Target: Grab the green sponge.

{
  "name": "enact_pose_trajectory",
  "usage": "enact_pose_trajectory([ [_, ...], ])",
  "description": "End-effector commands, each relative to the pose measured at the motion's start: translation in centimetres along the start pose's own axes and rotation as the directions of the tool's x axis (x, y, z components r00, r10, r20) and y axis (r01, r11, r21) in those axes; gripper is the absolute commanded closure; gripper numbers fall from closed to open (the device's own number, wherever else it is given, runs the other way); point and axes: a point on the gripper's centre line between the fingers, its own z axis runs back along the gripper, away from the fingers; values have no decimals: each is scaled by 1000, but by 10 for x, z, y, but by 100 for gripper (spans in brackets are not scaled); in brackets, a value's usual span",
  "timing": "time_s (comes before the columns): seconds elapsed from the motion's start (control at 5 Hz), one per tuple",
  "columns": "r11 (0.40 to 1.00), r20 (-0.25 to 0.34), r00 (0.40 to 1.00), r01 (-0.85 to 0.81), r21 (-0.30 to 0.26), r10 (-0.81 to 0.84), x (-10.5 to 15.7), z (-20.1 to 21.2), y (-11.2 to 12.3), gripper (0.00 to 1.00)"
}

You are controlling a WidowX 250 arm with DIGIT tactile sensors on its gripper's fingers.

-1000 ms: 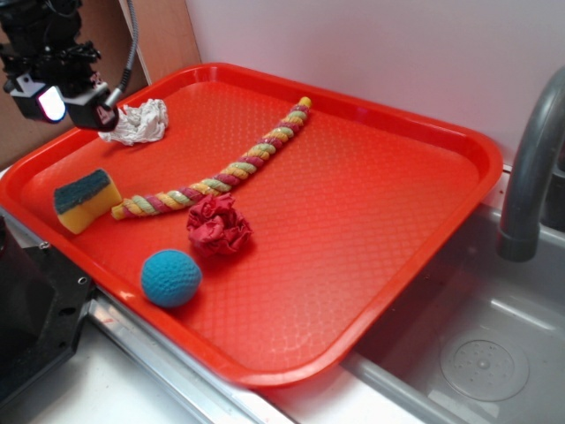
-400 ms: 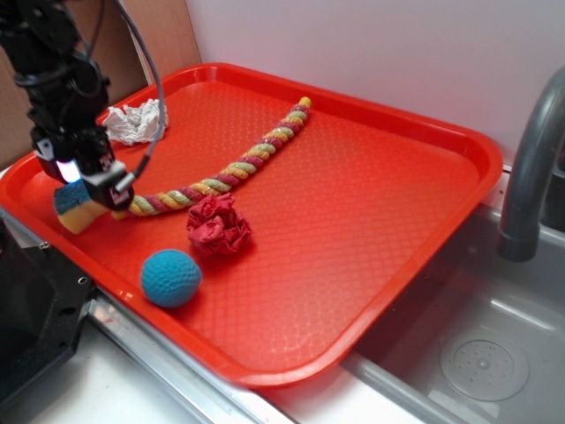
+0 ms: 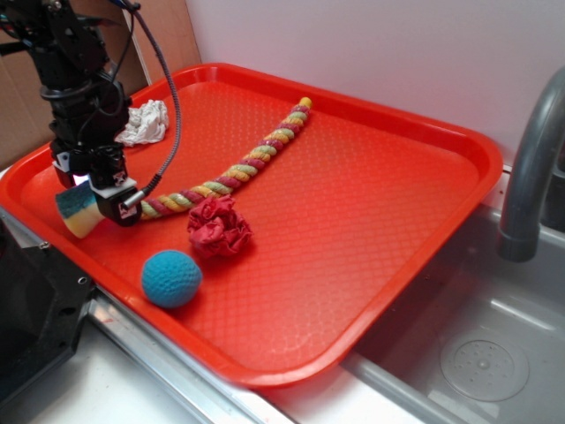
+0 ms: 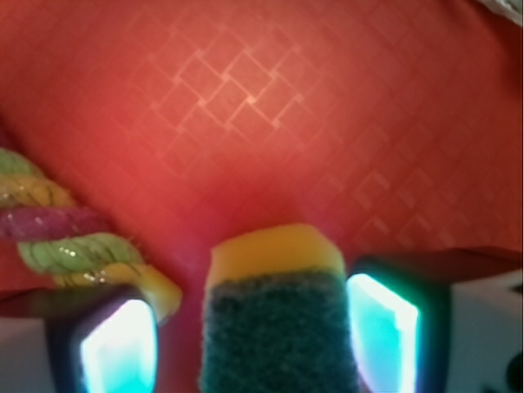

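2 fingers (image 4: pixel 382 332) flank green sponge (image 4: pixel 278 327), rope (image 4: pixel 74 246) beside.

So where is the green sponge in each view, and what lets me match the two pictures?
Exterior: the green sponge lies at the tray's left edge, partly hidden beneath the gripper.
Wrist: the green sponge is bottom centre, between the two gripper fingers, scouring face toward the camera.
Shared landmark: the braided rope end beside the sponge, at lower left in the wrist view.
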Motion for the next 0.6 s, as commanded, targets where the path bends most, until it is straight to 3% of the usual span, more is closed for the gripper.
enact_pose_trajectory([
  [0.0, 999, 35, 998, -46, 11, 45, -12, 12, 14, 100],
  [0.2, 999, 51, 998, -35, 34, 33, -12, 28, 12, 100],
  [0.4, 999, 123, 992, -35, 19, 33, -2, 65, 5, 100],
])
